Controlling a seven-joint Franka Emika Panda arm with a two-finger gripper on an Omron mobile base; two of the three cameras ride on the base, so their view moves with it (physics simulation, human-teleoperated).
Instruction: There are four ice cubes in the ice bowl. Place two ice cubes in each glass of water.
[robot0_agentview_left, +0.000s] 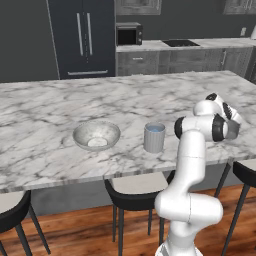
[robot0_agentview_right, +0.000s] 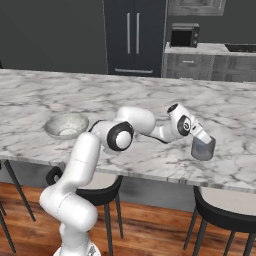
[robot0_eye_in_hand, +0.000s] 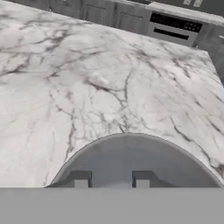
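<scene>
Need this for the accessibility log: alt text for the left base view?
A white robot arm reaches over a marble counter, its hand hiding a grey tumbler at right. Left of it stand another tumbler and a shallow glass bowl.

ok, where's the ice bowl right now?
In the left base view the ice bowl sits on the marble counter near its front edge, left of a glass of water.

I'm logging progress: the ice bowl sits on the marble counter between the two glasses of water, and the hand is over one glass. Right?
Not quite. The ice bowl is not between them; it sits at the left end of the row, with one glass of water in the middle and the other glass at the right, under the gripper. The left base view shows the order. The rest holds.
</scene>
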